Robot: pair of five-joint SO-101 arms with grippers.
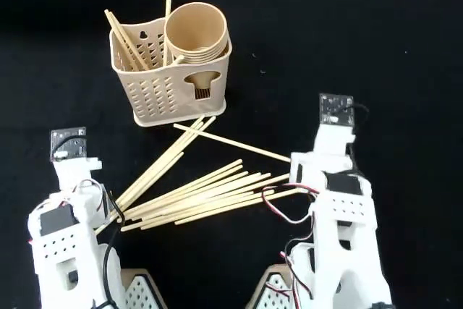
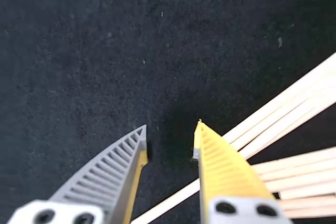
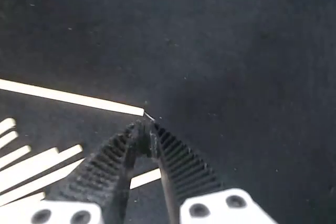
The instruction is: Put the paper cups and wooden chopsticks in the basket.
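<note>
Black table (image 1: 405,48); high view: cups (image 1: 197,30) in basket (image 1: 170,92), chopsticks (image 1: 202,192) loose; left hand (image 2: 171,125) spread, right hand (image 3: 145,125) pressed together.

My left arm (image 1: 69,208) and my right arm (image 1: 336,186) sit on a black table (image 1: 405,70). A pile of wooden chopsticks (image 1: 202,193) lies flat between my left jaws and my right jaws. One chopstick (image 1: 231,145) lies on its own, its end close to my right jaws. Far out past both jaws stands the basket (image 1: 173,88). Stacked paper cups (image 1: 197,30) sit in the part nearer my right jaws. A few chopsticks (image 1: 129,41) lean in the other part.
</note>
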